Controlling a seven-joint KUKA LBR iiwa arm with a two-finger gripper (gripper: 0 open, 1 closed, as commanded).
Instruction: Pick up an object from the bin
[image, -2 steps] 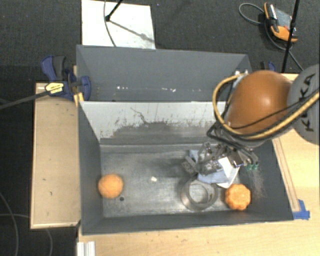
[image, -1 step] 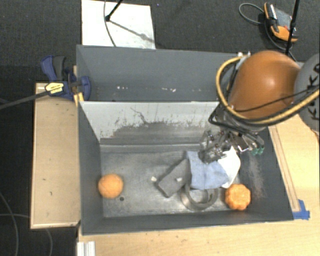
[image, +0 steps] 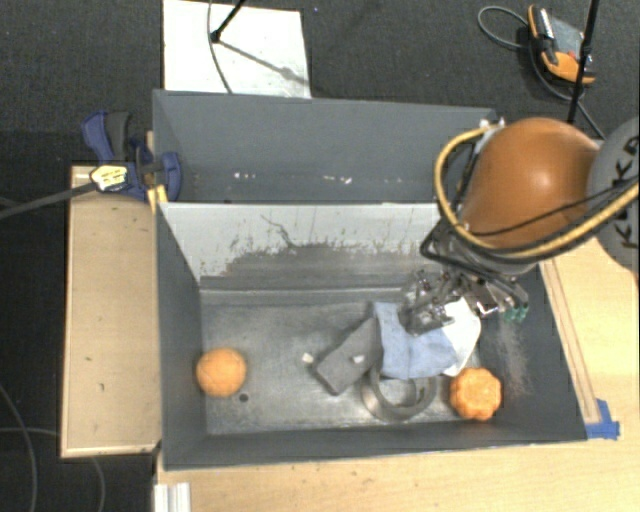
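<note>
Your gripper (image: 430, 308) hangs over the upper edge of the pale blue cloth (image: 412, 352), which lies crumpled on the bin floor (image: 270, 330). Whether the gripper is clenched or released cannot be told here. The cloth sits just below the tool, so you likely need a short, straight drop. The area around the cloth is crowded:
- **Left edge:** a dark grey flat block (image: 343, 362) touches it.
- **Right:** a white piece (image: 466, 335) lies against it.
- **Lower edge:** a grey ring (image: 400, 398) shows beneath it.
- **Lower right:** a knobbly orange ball (image: 475, 393) sits just beside it.
- **Far left:** a smooth orange ball (image: 220, 372) lies well apart.
</note>
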